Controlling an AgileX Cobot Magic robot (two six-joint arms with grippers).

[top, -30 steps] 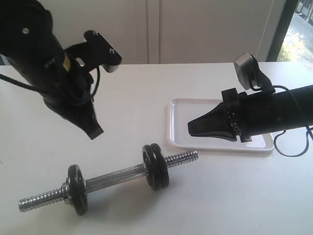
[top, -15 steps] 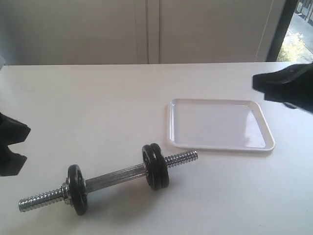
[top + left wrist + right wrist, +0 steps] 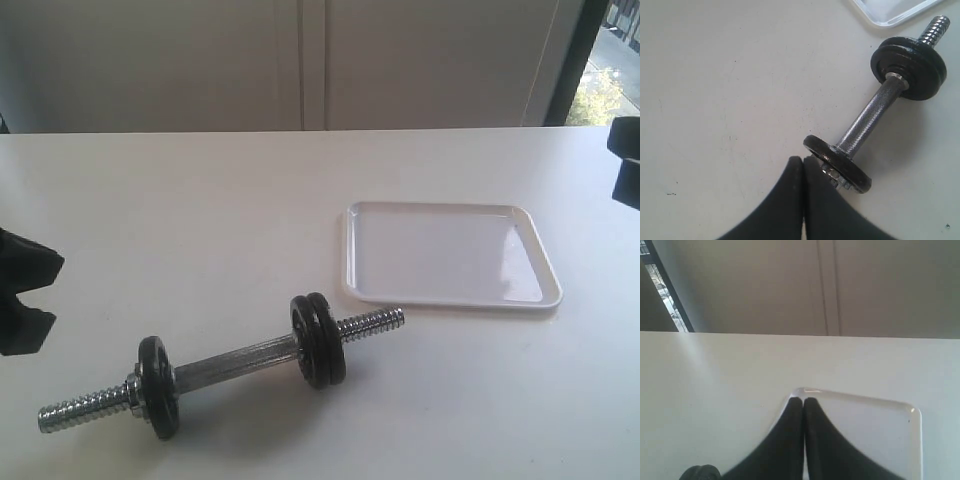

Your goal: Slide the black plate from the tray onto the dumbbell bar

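Observation:
The dumbbell bar (image 3: 235, 359) lies on the white table, slanting from the front left towards the tray. Two black discs (image 3: 318, 340) sit side by side on its end nearer the tray, and one disc (image 3: 158, 386) sits near the other end. I cannot tell which disc is the black plate. The white tray (image 3: 449, 297) holds nothing. My left gripper (image 3: 803, 159) is shut and empty, its tips just short of the single disc (image 3: 837, 162) in the left wrist view. My right gripper (image 3: 803, 400) is shut and empty, pointing at a tray corner (image 3: 807, 391).
Black parts of the left arm (image 3: 22, 295) show at the left edge of the exterior view, and a bit of the right arm (image 3: 627, 160) at the right edge. A wall and a window border the table's far side.
Both arms have pulled back from over the table to the edges of the view. The right one left the tray and slid further right. The dumbbell and tray stayed put.

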